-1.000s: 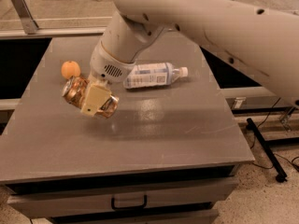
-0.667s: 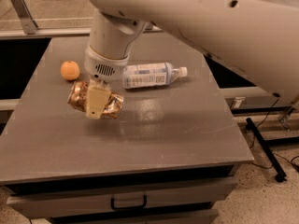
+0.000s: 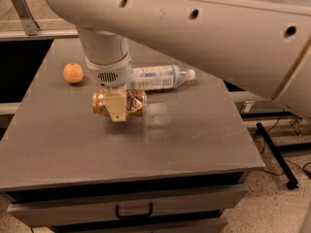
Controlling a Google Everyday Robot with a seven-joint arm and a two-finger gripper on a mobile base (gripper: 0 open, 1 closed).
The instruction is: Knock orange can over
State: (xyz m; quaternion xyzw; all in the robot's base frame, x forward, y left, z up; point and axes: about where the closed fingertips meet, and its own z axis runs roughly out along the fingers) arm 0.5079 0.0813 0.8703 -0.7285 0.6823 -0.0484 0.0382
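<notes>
The arm [image 3: 194, 28] has swung its wrist more upright since a moment ago, and the can under it has gone from tilted to level. On the grey table [image 3: 194, 144], the clear bottle [image 3: 155, 77] lies at one o'clock from the can, left alone. The orange can [image 3: 135, 102] is held on its side just above the table, left of centre, not yet put down. The gripper [image 3: 116, 111] presses across the can's middle; it clasps the can. The small fruit [image 3: 73, 73] sits at ten o'clock.

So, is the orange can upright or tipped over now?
Tipped: the orange can has its long axis running left to right, and the gripper sits over its middle.
</notes>
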